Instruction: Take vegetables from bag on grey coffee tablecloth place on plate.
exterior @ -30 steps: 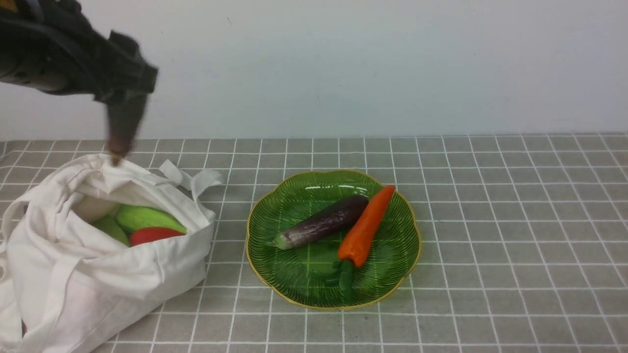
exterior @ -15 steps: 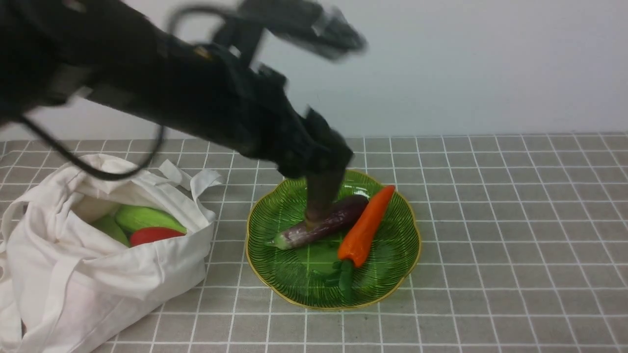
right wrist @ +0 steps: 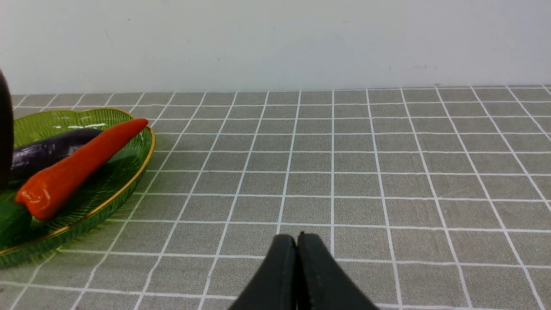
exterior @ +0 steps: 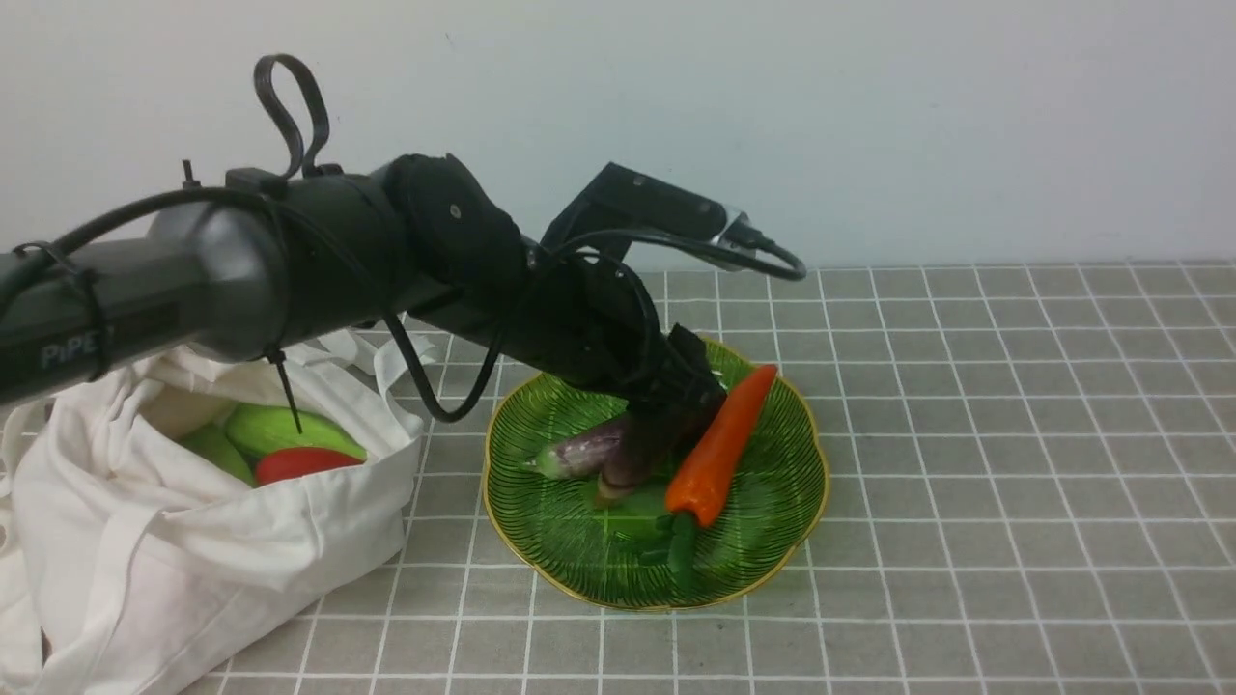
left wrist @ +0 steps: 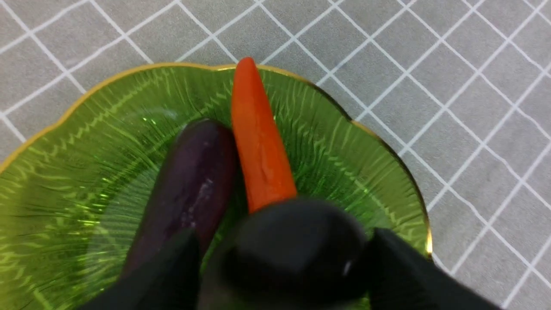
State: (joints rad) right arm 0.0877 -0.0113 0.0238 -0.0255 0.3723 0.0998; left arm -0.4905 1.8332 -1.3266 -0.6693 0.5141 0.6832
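The green plate (exterior: pixel 772 521) sits mid-table on the grey tablecloth (exterior: pixel 966 434). On it lie the purple eggplant (exterior: pixel 577 452) and an orange-red pepper (exterior: pixel 719 446), side by side. My left gripper (exterior: pixel 676 375) reaches down onto the plate, right over the eggplant. Its fingers are opening to let go of a second dark eggplant. The left wrist view shows the pepper (left wrist: pixel 258 146) running under this second eggplant. Pale green vegetables (exterior: pixel 290 430) and a red one (exterior: pixel 299 463) lie in the bag (exterior: pixel 193 569). My right gripper (right wrist: pixel 297 262) is shut and empty over cloth beside the plate (right wrist: pixel 43 122).
The white cloth bag stands open at the front left, its handles loose toward the plate. The left arm spans above the bag's mouth. A pale wall (exterior: pixel 869 125) closes the back of the table.
The left arm swung from the bag's rim over to the plate, then dropped lower over the eggplant. The eggplant's stem end shifted slightly left.
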